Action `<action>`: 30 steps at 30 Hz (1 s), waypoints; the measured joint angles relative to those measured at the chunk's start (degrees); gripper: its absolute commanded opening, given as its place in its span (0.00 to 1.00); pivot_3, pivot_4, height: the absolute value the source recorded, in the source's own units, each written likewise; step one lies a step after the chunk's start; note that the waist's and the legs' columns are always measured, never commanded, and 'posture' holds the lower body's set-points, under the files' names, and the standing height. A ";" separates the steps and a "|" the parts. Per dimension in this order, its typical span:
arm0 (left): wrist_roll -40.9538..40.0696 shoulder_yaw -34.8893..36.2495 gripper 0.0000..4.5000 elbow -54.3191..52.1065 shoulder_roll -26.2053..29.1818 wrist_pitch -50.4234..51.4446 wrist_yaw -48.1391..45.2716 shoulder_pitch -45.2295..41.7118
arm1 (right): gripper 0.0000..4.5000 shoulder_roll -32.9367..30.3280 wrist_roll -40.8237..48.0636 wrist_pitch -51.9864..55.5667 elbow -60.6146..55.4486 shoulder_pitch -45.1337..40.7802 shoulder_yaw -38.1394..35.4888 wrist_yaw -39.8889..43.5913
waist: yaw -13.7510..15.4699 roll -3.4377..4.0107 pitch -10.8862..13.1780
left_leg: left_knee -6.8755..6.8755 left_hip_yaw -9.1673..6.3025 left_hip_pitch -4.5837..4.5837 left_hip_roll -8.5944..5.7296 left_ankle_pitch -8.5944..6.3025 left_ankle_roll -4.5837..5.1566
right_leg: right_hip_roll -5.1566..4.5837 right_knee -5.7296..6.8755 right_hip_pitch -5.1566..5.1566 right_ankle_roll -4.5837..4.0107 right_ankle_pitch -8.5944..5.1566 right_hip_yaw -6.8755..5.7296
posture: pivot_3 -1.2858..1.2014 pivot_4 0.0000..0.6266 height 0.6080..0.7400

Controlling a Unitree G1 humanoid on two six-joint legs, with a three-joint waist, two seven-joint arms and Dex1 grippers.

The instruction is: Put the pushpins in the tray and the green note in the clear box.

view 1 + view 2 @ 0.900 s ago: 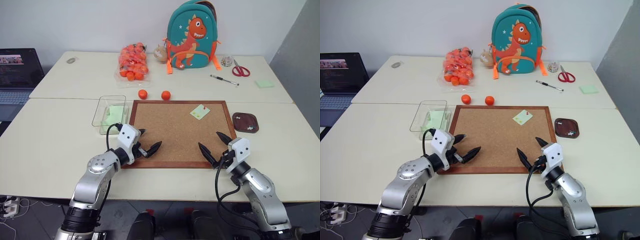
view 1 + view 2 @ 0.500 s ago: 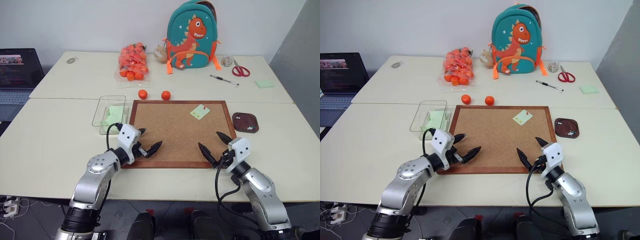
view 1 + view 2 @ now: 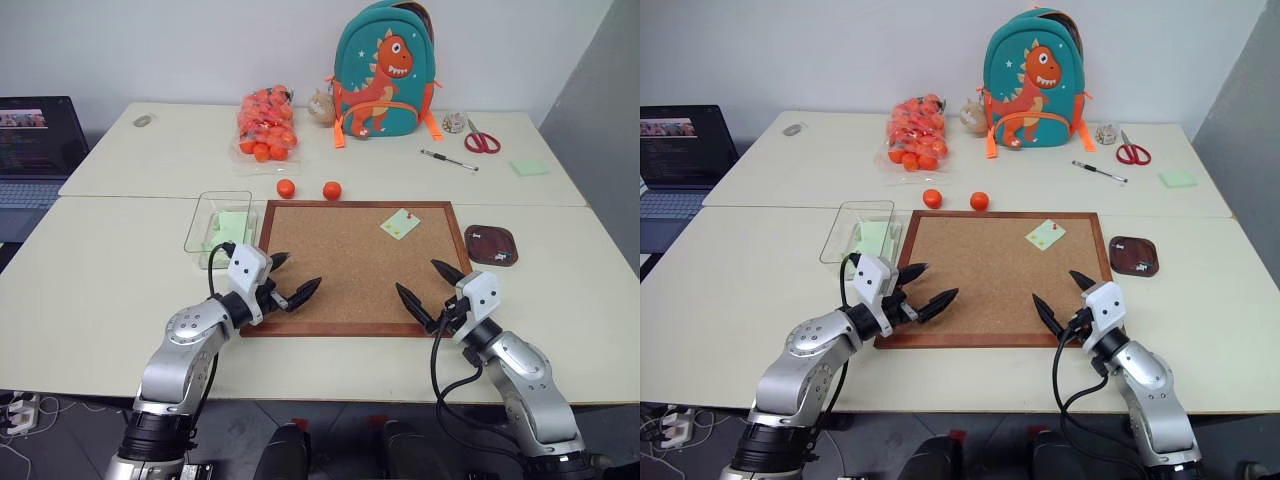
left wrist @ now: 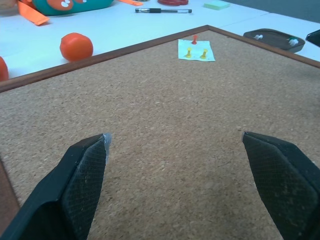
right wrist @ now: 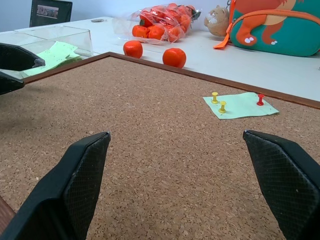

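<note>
The green note (image 3: 400,223) lies on the far right part of the corkboard (image 3: 340,270), pinned by pushpins: one red (image 5: 260,99) and two yellow (image 5: 215,96). The dark-brown tray (image 3: 491,245) sits right of the board with small whitish pins in it. The clear box (image 3: 220,222) stands left of the board and holds a pale-green sheet. My left gripper (image 3: 301,271) hovers open over the board's near left corner, with nothing between its fingers. Over the near right edge my right gripper (image 3: 418,277) is open and empty too.
Two loose oranges (image 3: 286,188) lie just beyond the board, a bag of oranges (image 3: 266,124) and a dinosaur backpack (image 3: 384,70) farther back. A pen (image 3: 448,160), scissors (image 3: 481,140) and a green pad (image 3: 530,168) are at the far right, a laptop (image 3: 35,150) at the far left.
My left arm has drifted slightly to the left, its gripper still open over the board's near left corner. The right arm has kept still.
</note>
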 measured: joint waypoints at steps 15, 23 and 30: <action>2.02 -5.38 0.86 5.20 2.58 1.41 -5.08 -8.66 | 1.00 -3.40 2.47 3.92 -4.99 0.85 -0.07 3.27 | -0.05 0.00 0.00 | 0.01 0.00 0.00 -0.05 0.00 0.00 | 0.04 0.00 0.00 0.00 0.00 0.00 | 0.52 0.24 1.00; 4.25 -8.12 0.55 12.17 1.28 -0.98 -7.11 -13.71 | 1.00 -5.21 4.48 6.41 -6.60 0.45 -0.72 4.07 | -0.02 0.00 0.00 | 0.01 -0.01 -0.02 -0.07 0.00 0.00 | 0.04 -0.01 0.00 0.00 0.00 -0.03 | 0.52 0.24 1.00; 7.72 -11.32 0.27 15.96 0.62 -4.93 -8.09 -15.07 | 1.00 -6.10 4.55 7.26 -6.86 0.08 -0.72 4.25 | -0.02 0.00 0.00 | 0.01 0.00 -0.02 -0.07 0.00 0.00 | 0.05 -0.01 0.00 0.00 0.00 -0.01 | 0.52 0.24 1.00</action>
